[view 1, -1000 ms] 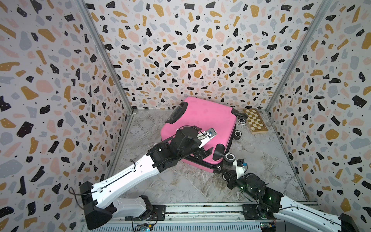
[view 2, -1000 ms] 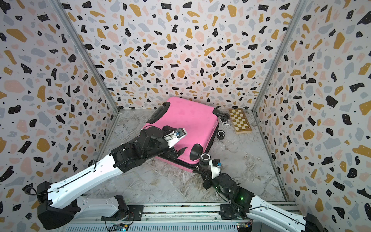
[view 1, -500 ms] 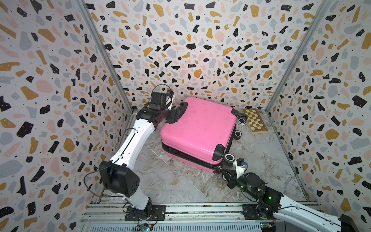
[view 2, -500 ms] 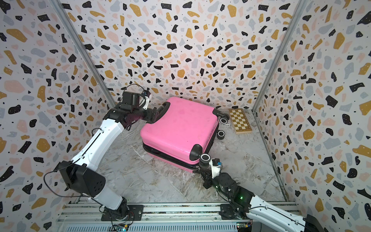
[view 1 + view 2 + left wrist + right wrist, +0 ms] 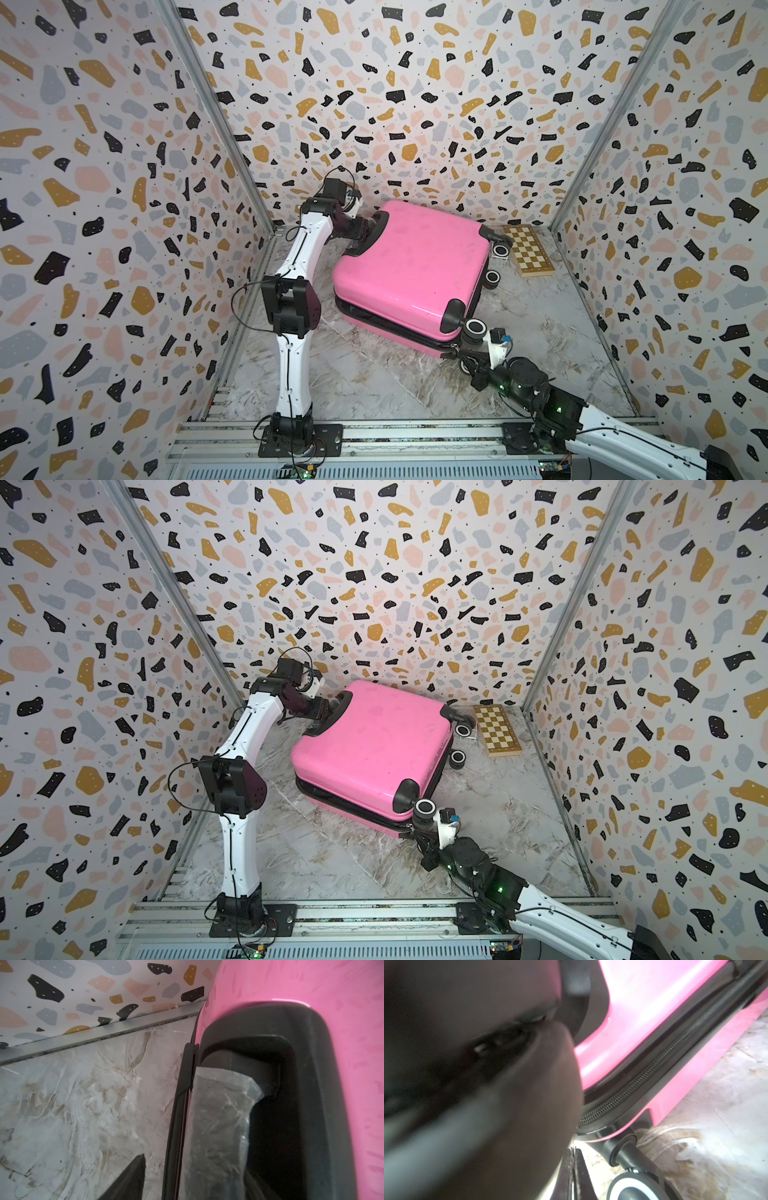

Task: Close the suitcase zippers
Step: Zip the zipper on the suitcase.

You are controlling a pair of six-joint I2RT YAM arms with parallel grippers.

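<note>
On the surface [image 5: 374,386] the suitcase [image 5: 409,266] lies mid-frame. The left tool [image 5: 367,227] has swung across to the handle [image 5: 182,1088] at upper left. It is parted, straddling it, likely to brace. The right tool [image 5: 459,354], clenched, sits by the zippers [image 5: 654,1068].

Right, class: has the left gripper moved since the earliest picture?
Yes. The left gripper has left the middle of the suitcase lid and swung further from the chessboard, to the case's far end.
</note>
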